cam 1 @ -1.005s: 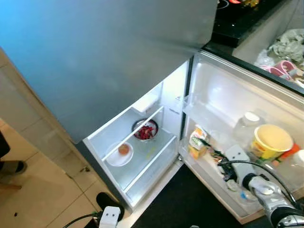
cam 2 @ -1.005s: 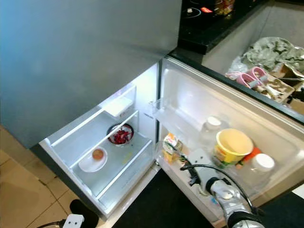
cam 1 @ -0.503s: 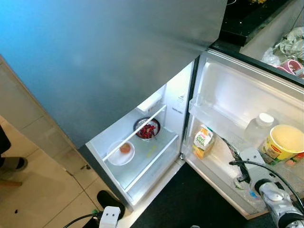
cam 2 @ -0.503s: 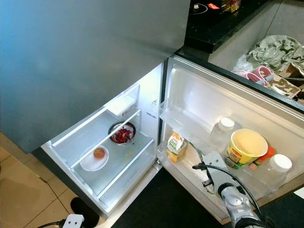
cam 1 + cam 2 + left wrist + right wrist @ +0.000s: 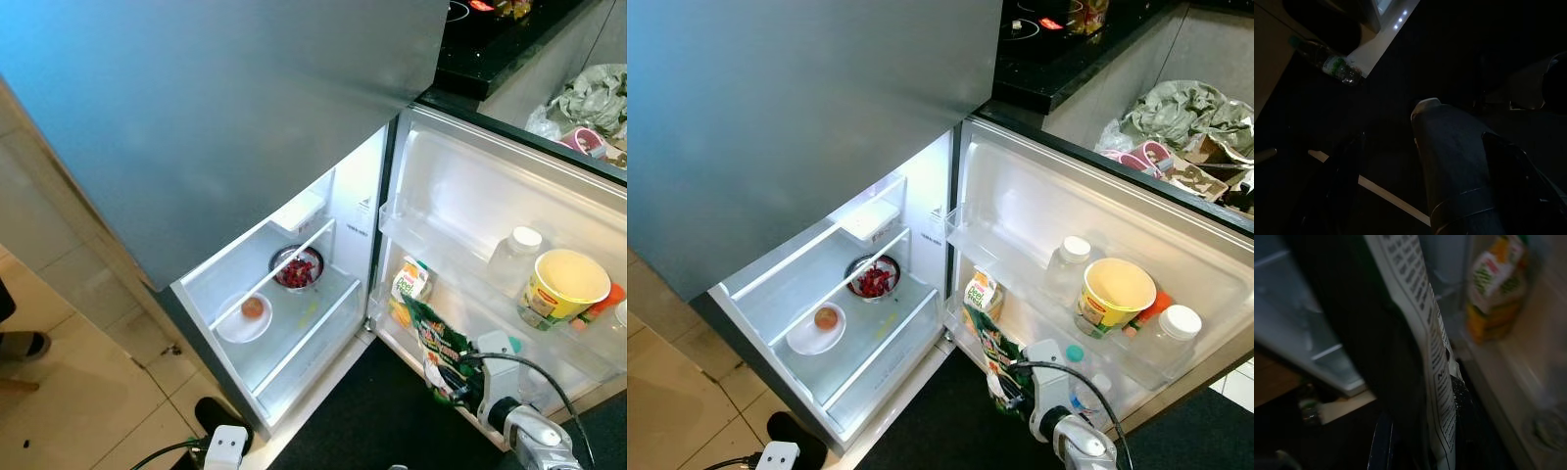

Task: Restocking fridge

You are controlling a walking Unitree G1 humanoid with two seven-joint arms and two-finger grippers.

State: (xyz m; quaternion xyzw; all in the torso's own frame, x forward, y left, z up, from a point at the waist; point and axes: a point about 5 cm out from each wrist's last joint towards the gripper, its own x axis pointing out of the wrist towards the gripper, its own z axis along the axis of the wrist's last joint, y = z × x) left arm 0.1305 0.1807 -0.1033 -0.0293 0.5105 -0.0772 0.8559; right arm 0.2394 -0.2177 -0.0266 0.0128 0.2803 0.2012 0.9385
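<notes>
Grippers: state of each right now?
Left gripper: idle in the dark, cannot tell.
Right gripper: closed on a green snack packet by the fridge door shelf.

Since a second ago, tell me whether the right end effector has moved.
Yes. The right end effector has pulled back out of the white door shelf, away from the yellow tub, holding a green packet.

We see the brightest light coming from inside the open fridge (image 5: 294, 294), where its white walls and door shelves (image 5: 1058, 284) glow and wash out a little, while the floor (image 5: 69, 392) beside it is softer and dimmer. The big grey door (image 5: 216, 117) above has a smooth blue shine on it. Our left wrist view is almost all dark with a few small white lights (image 5: 1399, 20), and our right wrist view is dim and blurry, with the orange carton (image 5: 1493, 293) out of focus.
</notes>
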